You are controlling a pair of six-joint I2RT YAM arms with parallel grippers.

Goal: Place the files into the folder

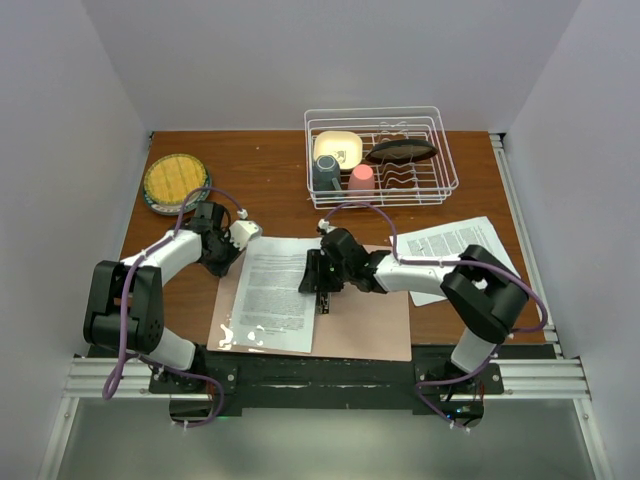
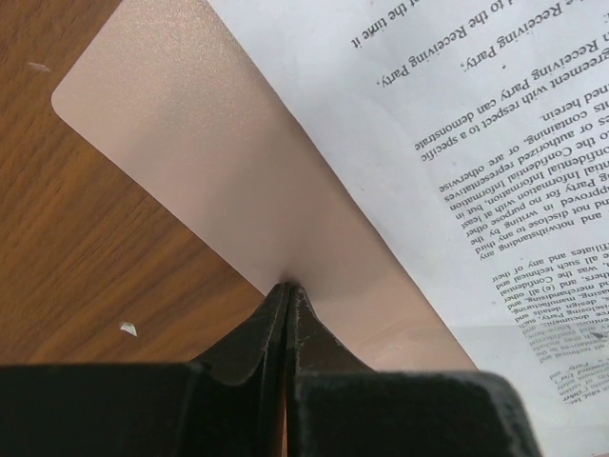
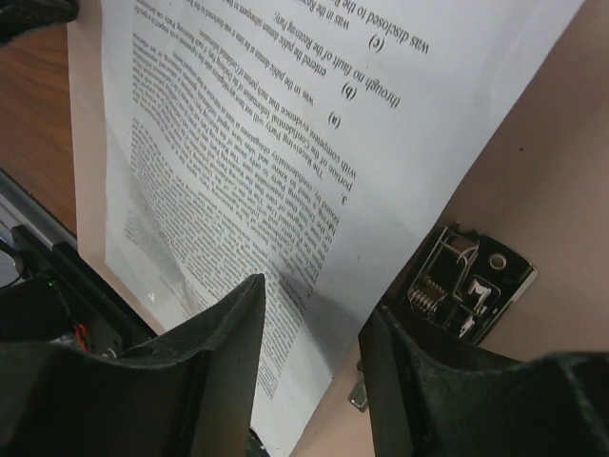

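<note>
Left gripper (image 2: 287, 288): fingers clenched on the edge of the folder (image 2: 209, 162), near its far left corner; judged to be pinning that leaf down.

Folder: salmon-pink, lying open and flat on the table (image 1: 270, 170) at the near edge, between the two arms. Silver clip (image 3: 471, 286) on the inner spine.

First sheet (image 1: 275, 290): white, densely printed, lying on the folder's left leaf, slightly skewed. Its right edge stops just short of the clip.

Right gripper (image 3: 316, 307): fingers spread, grasping nothing, low over the first sheet's right edge, just beside the clip. Whether the fingertips touch the paper cannot be told.

Second sheet (image 1: 455, 245): on the table to the right of the folder, partly hidden by the right arm. Not yet in the folder.

Step in hand, as judged: settling the first sheet on its leaf. About half done.

Next move, as judged: the right gripper must go to the second sheet. Thin paper lying flat gives little to pinch, so it calls for dragging an edge or sliding the sheet over onto the folder while the left gripper keeps its hold.

Further out: wire dish rack (image 1: 447, 165) at the back, holding a yellow bowl (image 1: 338, 147) and two cups; round woven disc (image 1: 176, 182) at back left.
</note>
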